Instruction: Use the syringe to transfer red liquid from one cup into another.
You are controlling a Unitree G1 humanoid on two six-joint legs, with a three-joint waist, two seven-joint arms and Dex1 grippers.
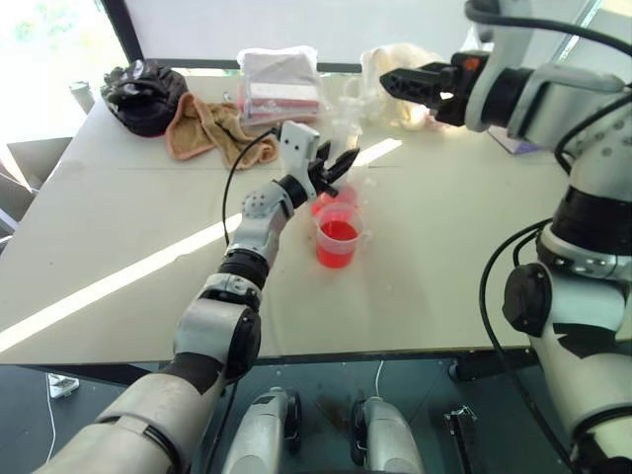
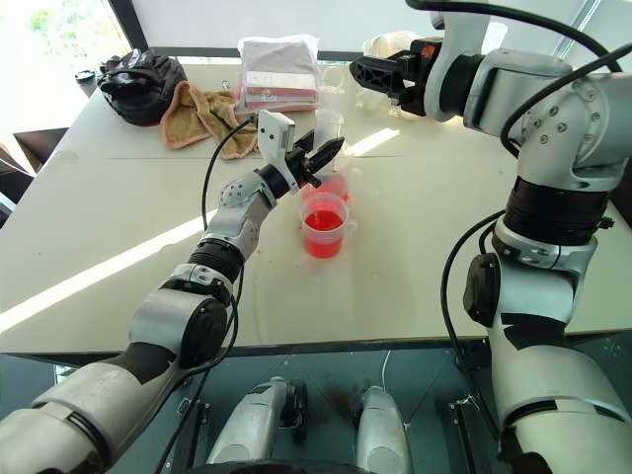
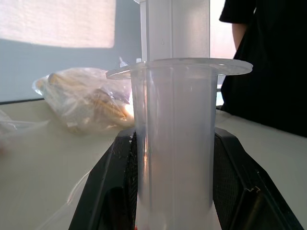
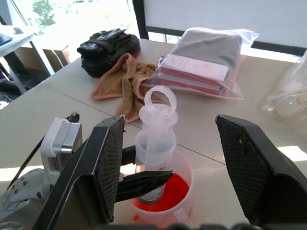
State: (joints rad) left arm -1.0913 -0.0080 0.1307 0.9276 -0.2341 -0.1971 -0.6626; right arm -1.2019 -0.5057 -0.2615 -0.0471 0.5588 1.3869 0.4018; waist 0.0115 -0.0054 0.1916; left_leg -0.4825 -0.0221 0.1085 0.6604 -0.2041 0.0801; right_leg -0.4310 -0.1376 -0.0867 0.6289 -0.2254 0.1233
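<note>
My left gripper [image 4: 144, 184] clamps the syringe [image 4: 156, 143] barrel upright over the far cup [image 4: 184, 191]; rigid, light, slick plastic. My right gripper [image 4: 168, 167] hangs open at its two o'clock, so I'd take the plunger ring [image 4: 160, 101].

The syringe [image 3: 175, 139] runs off the left wrist view's upper edge, so its plunger top is cut off, and its tip is hidden below the black fingers [image 3: 108, 191]. A person [image 3: 268, 62] (dark sleeve) is cropped at the edge. The rear cup [image 2: 339, 184] is mostly hidden.
</note>
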